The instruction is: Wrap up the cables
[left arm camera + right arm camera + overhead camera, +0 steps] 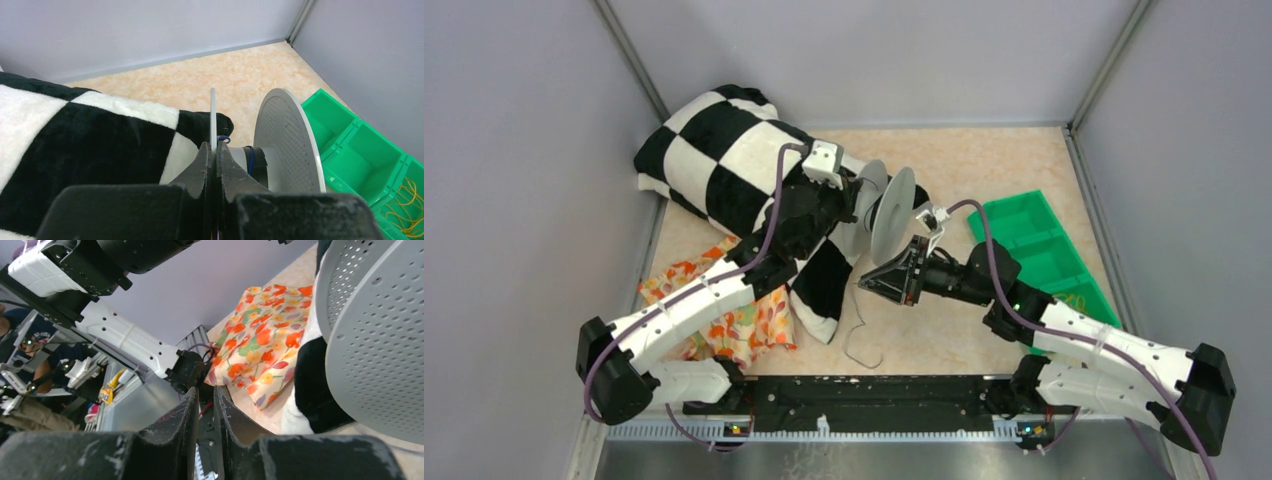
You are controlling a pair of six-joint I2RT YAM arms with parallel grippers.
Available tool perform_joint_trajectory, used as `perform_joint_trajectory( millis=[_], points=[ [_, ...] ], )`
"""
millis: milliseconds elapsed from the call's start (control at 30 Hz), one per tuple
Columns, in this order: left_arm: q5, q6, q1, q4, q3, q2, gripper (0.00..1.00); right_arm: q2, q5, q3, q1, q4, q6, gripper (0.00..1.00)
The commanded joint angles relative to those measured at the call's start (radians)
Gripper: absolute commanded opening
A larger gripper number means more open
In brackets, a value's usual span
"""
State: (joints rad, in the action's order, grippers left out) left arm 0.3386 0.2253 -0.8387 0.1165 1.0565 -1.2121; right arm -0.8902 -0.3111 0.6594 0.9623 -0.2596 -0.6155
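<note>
A grey two-flange spool (892,212) is held up on edge above the table. My left gripper (861,207) is shut on its left flange (212,117), and in the left wrist view (213,149) the jaws pinch that thin disc. Dark wire is wound on the hub (256,162). The thin dark cable (856,338) trails loose and kinked over the table from under my right gripper (867,283), just below the spool. In the right wrist view (205,390) the jaws stand a narrow gap apart with no cable clearly between them. The spool's flanges (380,355) fill that view's right side.
A black-and-white checkered cushion (724,160) lies at the back left under the left arm. A floral cloth (734,322) lies front left. A green compartment bin (1034,240) stands at the right, with yellow rubber bands (407,210) in one compartment. Grey walls enclose the table.
</note>
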Motion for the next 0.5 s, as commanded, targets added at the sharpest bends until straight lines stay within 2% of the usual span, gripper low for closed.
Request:
perform_joint_trajectory(
  millis=[0, 100, 200, 367, 467],
  points=[
    [0.006, -0.036, 0.003, 0.143, 0.031, 0.056, 0.00, -0.032, -0.060, -0.024, 0.012, -0.199, -0.058, 0.18],
    [0.005, -0.048, 0.003, 0.142, 0.032, 0.070, 0.00, -0.039, -0.035, -0.040, 0.011, -0.257, -0.068, 0.18],
    [0.007, -0.077, 0.004, 0.133, 0.044, 0.080, 0.00, -0.029, 0.006, -0.031, 0.012, -0.238, -0.045, 0.20],
    [0.050, -0.141, 0.004, 0.150, 0.090, 0.094, 0.00, 0.073, 0.113, 0.028, 0.011, -0.046, 0.065, 0.37],
    [0.073, -0.169, 0.004, 0.154, 0.139, 0.102, 0.00, 0.194, 0.318, 0.050, 0.011, 0.107, 0.125, 0.39]
  ],
)
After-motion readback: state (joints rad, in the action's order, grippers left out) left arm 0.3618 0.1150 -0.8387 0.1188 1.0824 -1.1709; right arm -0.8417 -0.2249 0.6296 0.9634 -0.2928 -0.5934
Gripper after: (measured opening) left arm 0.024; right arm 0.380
